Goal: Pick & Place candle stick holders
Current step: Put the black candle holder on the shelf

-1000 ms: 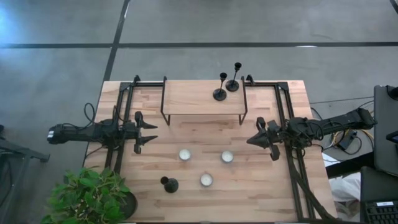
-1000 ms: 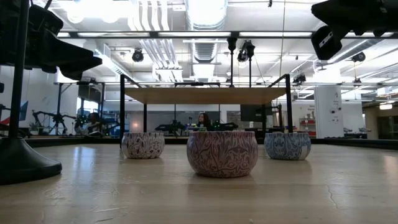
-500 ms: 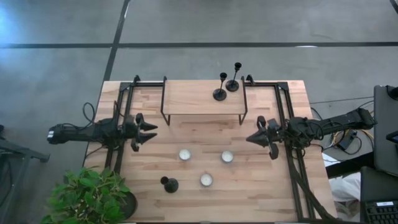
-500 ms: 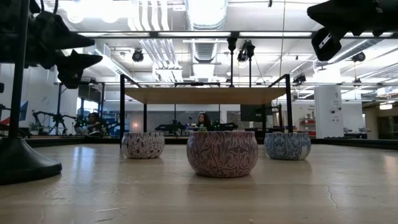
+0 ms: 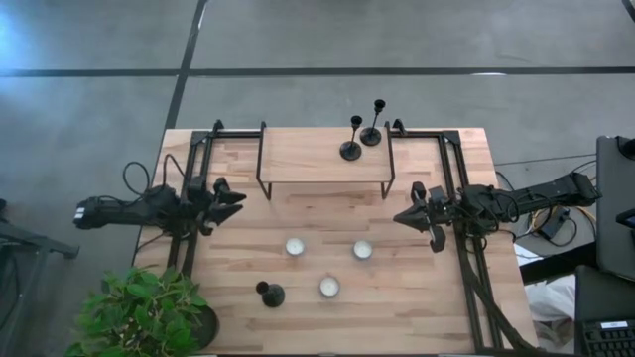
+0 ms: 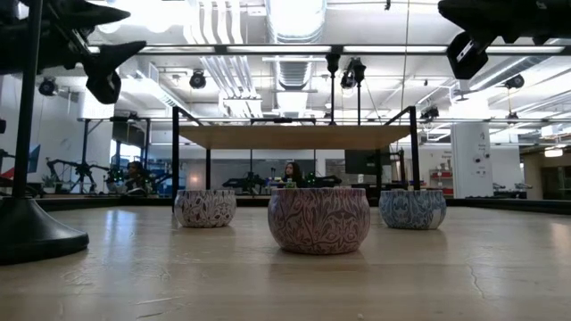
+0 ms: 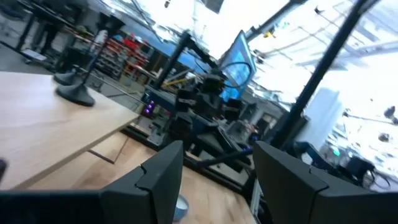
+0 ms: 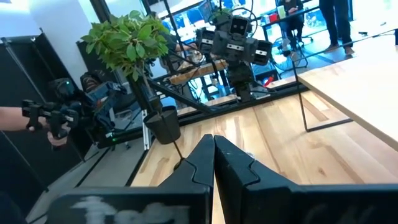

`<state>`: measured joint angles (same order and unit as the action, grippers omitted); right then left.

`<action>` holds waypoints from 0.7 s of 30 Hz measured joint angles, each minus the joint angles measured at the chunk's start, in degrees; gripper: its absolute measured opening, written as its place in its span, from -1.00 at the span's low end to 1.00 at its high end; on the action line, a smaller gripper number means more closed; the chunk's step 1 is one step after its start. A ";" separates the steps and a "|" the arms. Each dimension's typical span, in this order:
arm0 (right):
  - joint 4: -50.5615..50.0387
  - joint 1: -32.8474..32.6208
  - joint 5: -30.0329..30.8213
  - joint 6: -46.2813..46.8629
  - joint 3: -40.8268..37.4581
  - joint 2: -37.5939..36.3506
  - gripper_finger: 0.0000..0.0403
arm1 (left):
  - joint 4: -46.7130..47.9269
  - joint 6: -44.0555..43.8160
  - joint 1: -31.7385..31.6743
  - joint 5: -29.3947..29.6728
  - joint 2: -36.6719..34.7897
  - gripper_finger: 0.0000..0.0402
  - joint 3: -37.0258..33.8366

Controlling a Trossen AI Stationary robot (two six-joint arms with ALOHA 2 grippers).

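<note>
Two black candle stick holders (image 5: pixel 350 149) (image 5: pixel 372 134) stand on their round bases on the raised wooden shelf (image 5: pixel 308 157) at the table's far side. The third holder (image 5: pixel 271 294) stands on the table near the front; its base and stem show in the low view (image 6: pixel 27 234). My left gripper (image 5: pixel 236 200) is open and empty, held high over the table's left side, and also shows in the left wrist view (image 7: pixel 214 155). My right gripper (image 5: pixel 399 220) is shut and empty over the right side, its fingers together in the right wrist view (image 8: pixel 214 149).
Three patterned tins with white candles (image 5: pixel 294 246) (image 5: pixel 363 250) (image 5: pixel 328 288) stand mid-table. A potted plant (image 5: pixel 144 312) stands at the near left corner. Black frame rails (image 5: pixel 198 188) (image 5: pixel 451 178) run along both sides. A person's hand (image 8: pixel 46 121) shows beyond the table.
My left gripper has risen, drawn back a little toward the table's left and far edges, and turned about its wrist. My right gripper has stayed almost where it was. The holders and tins have kept still.
</note>
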<state>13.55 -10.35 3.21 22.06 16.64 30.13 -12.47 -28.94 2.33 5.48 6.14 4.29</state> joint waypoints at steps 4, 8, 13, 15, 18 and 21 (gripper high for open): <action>0.01 0.00 0.00 -0.10 0.00 0.00 -0.96 | 0.57 2.70 0.00 -1.96 5.30 0.01 2.78; -0.01 0.01 0.02 -0.19 -0.02 0.02 -0.96 | 0.53 5.63 0.00 -4.23 11.65 0.01 6.31; 0.01 0.00 0.00 -0.01 -0.04 0.02 -0.96 | 0.58 8.11 0.02 -11.34 18.88 0.01 10.61; 0.01 0.00 0.01 0.01 -0.04 0.02 -0.96 | 0.94 9.14 0.02 -13.93 21.17 0.01 12.00; 0.01 0.00 1.04 0.03 -0.07 0.02 -0.96 | 3.52 11.87 0.16 -16.88 24.00 0.01 13.67; 0.01 0.00 1.45 0.05 -0.07 0.02 -0.96 | 5.74 17.05 0.20 -18.97 26.90 0.01 14.34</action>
<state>13.56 -10.35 4.66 22.10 16.58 30.15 -6.73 -11.88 2.52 -13.49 33.04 18.63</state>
